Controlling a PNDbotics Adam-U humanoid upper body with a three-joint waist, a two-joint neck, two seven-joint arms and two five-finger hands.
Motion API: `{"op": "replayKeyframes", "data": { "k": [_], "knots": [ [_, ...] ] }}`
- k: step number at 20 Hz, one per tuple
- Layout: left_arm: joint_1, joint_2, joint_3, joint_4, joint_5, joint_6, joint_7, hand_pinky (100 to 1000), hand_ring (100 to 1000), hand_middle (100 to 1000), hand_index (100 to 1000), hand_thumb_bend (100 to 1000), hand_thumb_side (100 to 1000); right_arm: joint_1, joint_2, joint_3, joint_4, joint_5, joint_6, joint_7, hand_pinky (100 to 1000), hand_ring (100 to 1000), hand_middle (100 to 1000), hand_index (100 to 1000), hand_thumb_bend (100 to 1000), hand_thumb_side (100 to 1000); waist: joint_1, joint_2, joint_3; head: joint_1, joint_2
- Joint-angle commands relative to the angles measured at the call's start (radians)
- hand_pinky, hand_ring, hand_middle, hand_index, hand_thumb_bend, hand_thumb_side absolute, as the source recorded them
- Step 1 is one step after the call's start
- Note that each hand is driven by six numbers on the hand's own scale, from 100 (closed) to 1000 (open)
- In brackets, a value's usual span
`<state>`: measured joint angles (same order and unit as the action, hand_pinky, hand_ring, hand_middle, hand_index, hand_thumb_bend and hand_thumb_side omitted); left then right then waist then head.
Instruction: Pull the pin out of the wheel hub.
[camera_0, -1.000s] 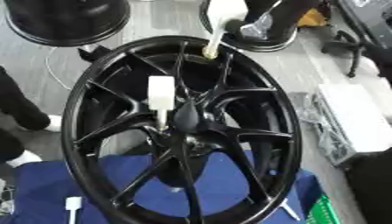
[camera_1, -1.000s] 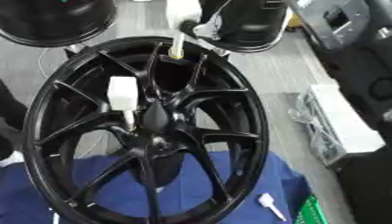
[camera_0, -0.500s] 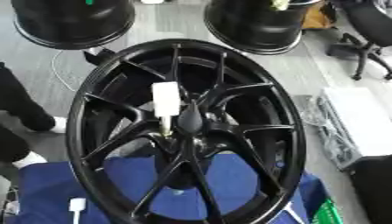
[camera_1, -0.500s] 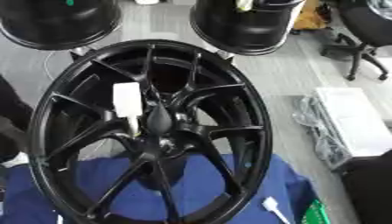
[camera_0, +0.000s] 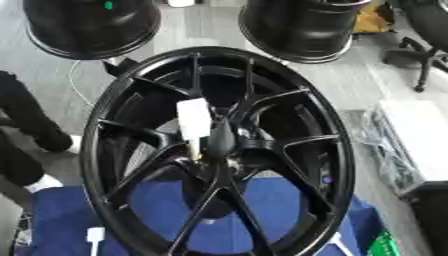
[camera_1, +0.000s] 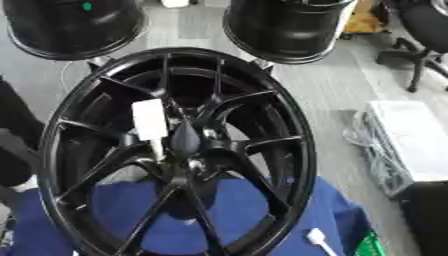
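Black and glossy, the wheel hub (camera_0: 219, 150) lay face up on a blue cloth (camera_0: 61, 225), its pin (camera_0: 194, 120), white-capped, lodged just to the left of the centre boss. Neither hand showed in either view, so I couldn't tell how the fingers sat. A reach coming in blind risked knocking a spoke and rocking the wheel, or snagging the pin crooked.

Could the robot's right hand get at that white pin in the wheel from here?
Probably yes, though no hand shows in either view. The pin stands out from the wheel's hub toward the camera, and nothing sits in front of its white head.
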<state>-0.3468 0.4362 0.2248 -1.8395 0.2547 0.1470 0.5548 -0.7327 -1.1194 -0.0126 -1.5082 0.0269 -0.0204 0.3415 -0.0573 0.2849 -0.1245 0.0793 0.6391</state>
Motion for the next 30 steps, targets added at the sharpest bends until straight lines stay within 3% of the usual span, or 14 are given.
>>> {"op": "replayKeyframes", "data": {
  "k": [1, 6, 7, 10, 11, 12, 13, 14, 15, 18, 25, 26, 28, 30],
  "knots": [
    [-0.008, 0.029, 0.017, -0.022, -0.005, -0.003, 0.013, 560, 681, 629, 683, 289, 647, 0.046, -0.038, -0.054, -0.001, -0.024, 0.005, -0.032, 774, 571, 292, 384, 100, 100, 0.005, -0.013, -0.009, 0.037, 0.000],
    [-0.008, 0.030, 0.021, -0.024, -0.006, -0.004, 0.018, 560, 680, 627, 683, 290, 645, 0.171, 0.054, -0.108, -0.004, 0.040, 0.010, -0.091, 769, 571, 298, 393, 100, 100, 0.015, -0.013, -0.024, 0.081, 0.013],
    [-0.008, 0.031, 0.022, -0.024, -0.006, -0.004, 0.019, 560, 680, 627, 683, 290, 644, 0.195, 0.075, -0.117, -0.007, 0.055, 0.011, -0.101, 772, 593, 341, 435, 100, 100, 0.016, -0.013, -0.026, 0.084, 0.012],
    [-0.010, 0.031, 0.022, -0.025, -0.006, -0.005, 0.020, 561, 679, 626, 683, 291, 643, 0.275, 0.137, -0.144, -0.026, 0.104, 0.020, -0.110, 793, 691, 605, 717, 104, 100, 0.016, -0.014, -0.028, 0.086, 0.011],
    [-0.010, 0.032, 0.021, -0.025, -0.005, -0.005, 0.020, 561, 679, 625, 683, 292, 642, 0.303, 0.157, -0.155, -0.033, 0.121, 0.023, -0.104, 824, 778, 771, 853, 166, 100, 0.016, -0.014, -0.029, 0.086, 0.010],
    [-0.011, 0.031, 0.021, -0.025, -0.005, -0.005, 0.020, 561, 679, 625, 683, 293, 642, 0.331, 0.175, -0.169, -0.042, 0.138, 0.025, -0.100, 845, 833, 849, 908, 180, 140, 0.016, -0.015, -0.028, 0.086, 0.010],
    [-0.011, 0.031, 0.020, -0.025, -0.005, -0.004, 0.019, 561, 679, 625, 683, 293, 642, 0.360, 0.191, -0.184, -0.052, 0.156, 0.025, -0.102, 848, 840, 858, 915, 185, 181, 0.016, -0.016, -0.027, 0.084, 0.010],
    [-0.012, 0.031, 0.018, -0.025, -0.005, -0.004, 0.018, 560, 679, 625, 683, 293, 641, 0.388, 0.206, -0.199, -0.063, 0.173, 0.024, -0.108, 867, 890, 915, 953, 227, 401, 0.016, -0.018, -0.025, 0.082, 0.011],
    [-0.012, 0.031, 0.016, -0.025, -0.005, -0.004, 0.017, 560, 678, 624, 682, 293, 640, 0.416, 0.220, -0.212, -0.075, 0.189, 0.023, -0.118, 868, 897, 925, 964, 234, 477, 0.016, -0.019, -0.023, 0.079, 0.011],
    [-0.014, 0.030, 0.012, -0.024, -0.004, -0.003, 0.012, 561, 678, 624, 682, 294, 640, 0.500, 0.249, -0.243, -0.110, 0.198, 0.011, -0.152, 868, 901, 932, 977, 205, 538, 0.014, -0.024, -0.015, 0.069, 0.016],
    [-0.020, 0.025, -0.002, -0.022, -0.002, 0.000, -0.001, 561, 678, 623, 682, 297, 637, 0.675, 0.281, -0.295, -0.246, 0.154, -0.005, -0.251, 857, 882, 923, 969, 156, 534, 0.011, -0.033, 0.008, 0.041, 0.026],
    [-0.021, 0.024, -0.004, -0.022, -0.002, 0.000, -0.003, 561, 678, 623, 682, 298, 637, 0.694, 0.285, -0.300, -0.269, 0.144, -0.003, -0.267, 856, 879, 918, 968, 120, 491, 0.011, -0.034, 0.012, 0.038, 0.028],
    [-0.022, 0.023, -0.006, -0.022, -0.002, 0.000, -0.005, 560, 677, 623, 682, 299, 635, 0.701, 0.295, -0.304, -0.305, 0.116, 0.015, -0.300, 844, 850, 886, 942, 100, 446, 0.011, -0.036, 0.016, 0.033, 0.028],
    [-0.022, 0.022, -0.008, -0.021, -0.002, 0.001, -0.006, 560, 677, 622, 681, 299, 635, 0.679, 0.312, -0.298, -0.339, 0.083, 0.035, -0.335, 837, 834, 861, 916, 100, 480, 0.011, -0.038, 0.018, 0.030, 0.028]
  ]
}}
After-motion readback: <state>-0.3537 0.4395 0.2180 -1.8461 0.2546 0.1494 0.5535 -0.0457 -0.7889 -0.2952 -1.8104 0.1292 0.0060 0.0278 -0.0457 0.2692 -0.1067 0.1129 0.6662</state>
